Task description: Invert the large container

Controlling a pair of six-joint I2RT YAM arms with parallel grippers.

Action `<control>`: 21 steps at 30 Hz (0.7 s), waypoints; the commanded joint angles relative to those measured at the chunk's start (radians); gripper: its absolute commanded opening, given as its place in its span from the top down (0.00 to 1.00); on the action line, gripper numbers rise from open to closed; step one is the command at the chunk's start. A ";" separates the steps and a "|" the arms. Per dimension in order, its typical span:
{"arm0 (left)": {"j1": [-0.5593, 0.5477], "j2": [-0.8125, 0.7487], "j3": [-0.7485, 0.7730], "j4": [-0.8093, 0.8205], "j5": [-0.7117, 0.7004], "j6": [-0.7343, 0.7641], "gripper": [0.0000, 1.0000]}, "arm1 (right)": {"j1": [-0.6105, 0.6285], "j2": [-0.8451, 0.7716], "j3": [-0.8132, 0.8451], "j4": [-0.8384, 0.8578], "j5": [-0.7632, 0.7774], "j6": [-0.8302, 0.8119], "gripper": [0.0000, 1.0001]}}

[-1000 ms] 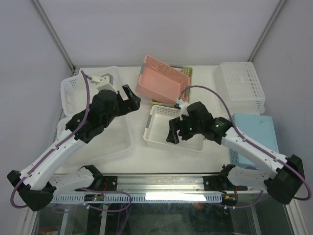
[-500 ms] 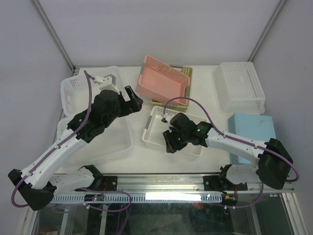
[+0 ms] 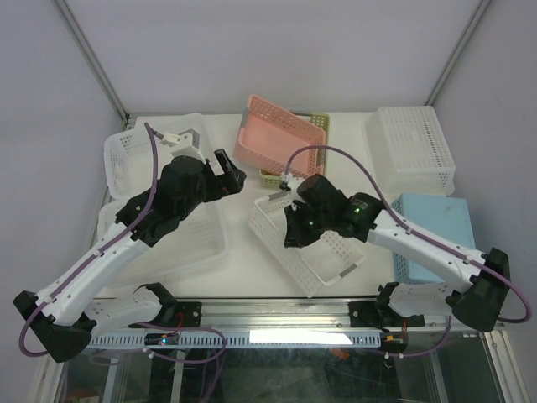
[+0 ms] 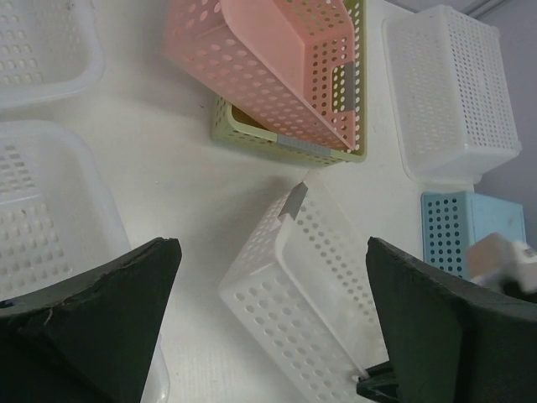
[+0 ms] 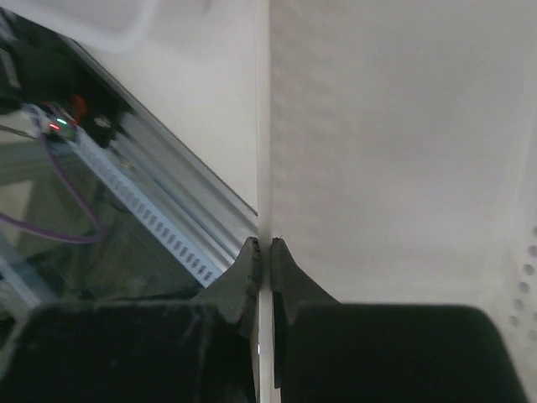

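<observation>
White table [image 3: 252,273], grey walls, baskets all around the edge.

Right arm: comes from its base at near right and the forearm runs up-left past the blue basket [image 3: 436,222]. Wrist is bent down onto the white basket [image 3: 323,252] at centre. Right gripper [image 3: 291,228] is clamped on that basket's wall. In the wrist view the gripper [image 5: 262,252] has both fingers pinched tight on the thin rim, with the wall [image 5: 377,151] filling the right side of the frame.

White basket: centre of the table, lying diagonally and tilted rather than flat, so not upside down yet. From the left wrist the perforated outside of the basket [image 4: 310,285] faces the camera, with a grey label on its short end. Can't tell how much of it touches the table.

Left arm: stretched diagonally from near left, up over the clear tub [image 3: 176,243]. Wrist sits above the table between the white basket at far left [image 3: 126,155] and the pink basket [image 3: 277,138]. Left gripper [image 3: 231,170] has its jaws spread wide and grips nothing. In its own view the gripper [image 4: 273,252] looks down with the tilted basket between the fingers but well below, no contact.

Other items:
- Pink basket leans tilted on a green tray [image 3: 268,178] at the far middle.
- An upturned white basket [image 3: 411,147] sits at far right.
</observation>
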 commanded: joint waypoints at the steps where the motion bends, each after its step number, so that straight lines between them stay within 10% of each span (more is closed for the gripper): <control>1: 0.000 -0.032 0.045 0.044 0.007 0.005 0.01 | -0.110 -0.107 0.109 0.011 -0.158 0.144 1.00; 9: 0.000 -0.061 0.083 0.031 0.003 0.010 0.01 | -0.402 -0.206 -0.125 0.535 -0.682 0.593 1.00; 17: 0.001 -0.062 0.083 0.031 0.017 0.007 0.01 | -0.546 -0.278 -0.461 1.107 -0.818 1.103 1.00; 21: 0.000 -0.051 0.086 0.032 0.023 0.008 0.01 | -0.624 -0.336 -0.516 1.053 -0.837 1.104 1.00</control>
